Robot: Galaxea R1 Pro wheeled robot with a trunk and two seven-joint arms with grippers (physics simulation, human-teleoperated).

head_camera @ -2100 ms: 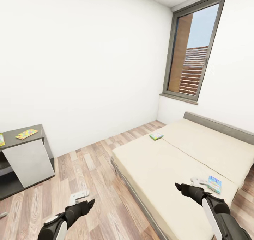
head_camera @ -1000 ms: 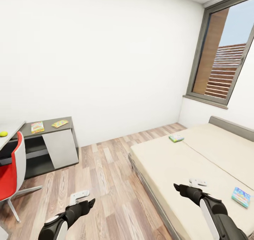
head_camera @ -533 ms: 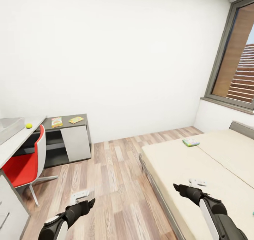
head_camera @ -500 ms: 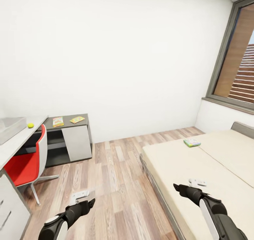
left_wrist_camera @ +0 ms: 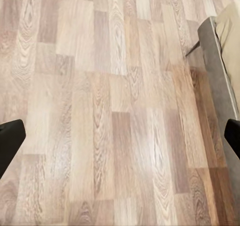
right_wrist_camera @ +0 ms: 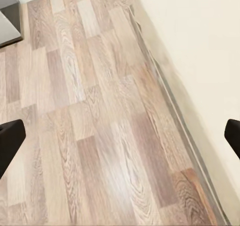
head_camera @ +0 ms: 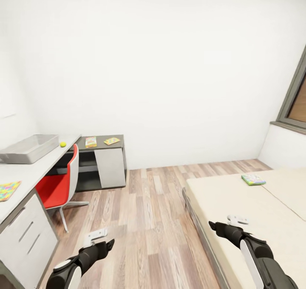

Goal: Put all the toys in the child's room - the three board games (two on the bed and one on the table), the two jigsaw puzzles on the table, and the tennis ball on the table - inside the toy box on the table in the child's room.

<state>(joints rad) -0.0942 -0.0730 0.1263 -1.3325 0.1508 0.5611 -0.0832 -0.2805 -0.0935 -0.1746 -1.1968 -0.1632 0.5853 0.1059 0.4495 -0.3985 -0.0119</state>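
- I see the toy box (head_camera: 29, 148) at the far end of the table (head_camera: 32, 176) on the left, with the tennis ball (head_camera: 63, 144) just beside it.
- A jigsaw puzzle (head_camera: 8, 190) lies nearer on the table, at the left edge of my view.
- A board game (head_camera: 90, 142) and a second jigsaw puzzle (head_camera: 111, 141) sit on the dark cabinet (head_camera: 104, 161) beyond the red chair (head_camera: 59, 187).
- A pale green game (head_camera: 253, 179) lies on the bed (head_camera: 242, 212) at right.
- My left gripper (head_camera: 101, 241) and right gripper (head_camera: 222, 226) hang empty, fingers spread wide, over the wood floor (head_camera: 148, 221).
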